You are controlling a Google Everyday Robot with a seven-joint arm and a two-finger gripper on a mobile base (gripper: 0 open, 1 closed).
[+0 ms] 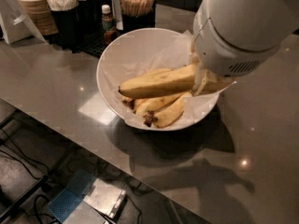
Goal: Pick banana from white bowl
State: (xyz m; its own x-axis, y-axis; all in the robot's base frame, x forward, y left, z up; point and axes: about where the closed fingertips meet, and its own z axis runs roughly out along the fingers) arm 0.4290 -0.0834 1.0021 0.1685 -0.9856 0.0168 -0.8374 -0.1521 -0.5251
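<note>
At right of centre, the gripper is clamped on the right end of the banana. The banana stretches leftward over the other bananas inside the white bowl on the tabletop.

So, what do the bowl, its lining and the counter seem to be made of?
Bowl: glazed ceramic or hard plastic, by its smooth white sheen; cannot tell which. Lining: thin white paper, crinkled and creased. Counter: polished grey stone or laminate; it mirrors lamp spots. The gripper, at the bowl's right side, is shut on the banana.
</note>
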